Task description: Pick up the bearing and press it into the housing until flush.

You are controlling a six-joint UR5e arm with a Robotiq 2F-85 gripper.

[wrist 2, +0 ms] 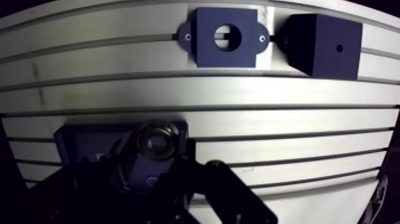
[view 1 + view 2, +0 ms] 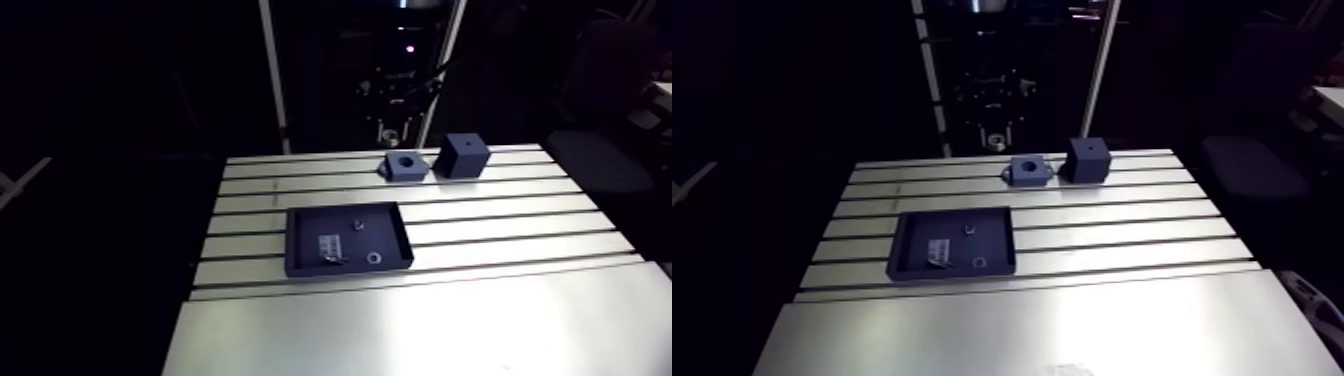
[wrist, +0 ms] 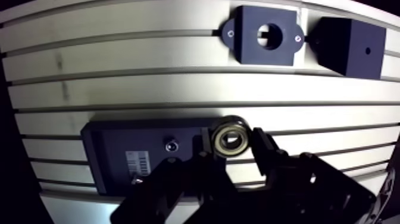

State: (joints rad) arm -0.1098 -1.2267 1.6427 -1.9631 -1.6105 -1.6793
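1. Gripper (image 3: 232, 143) is clamped on the bearing (image 3: 230, 138), which sits between its fingers over the right end of the tray (image 3: 110, 149).
2. Pick-up looks done. Still to do: carry it to the empty housing (image 3: 247, 30), on the far table (image 3: 149, 83) left of a block (image 3: 348, 44), and press it flush.
3. Small parts in the tray are too dim to identify.

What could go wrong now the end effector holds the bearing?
The bearing, pinched only at its rim in the end effector, could twist or slip in transit. The housing bore looks snug; a tilted entry may jam. The cube stands close beside the housing and could be clipped.
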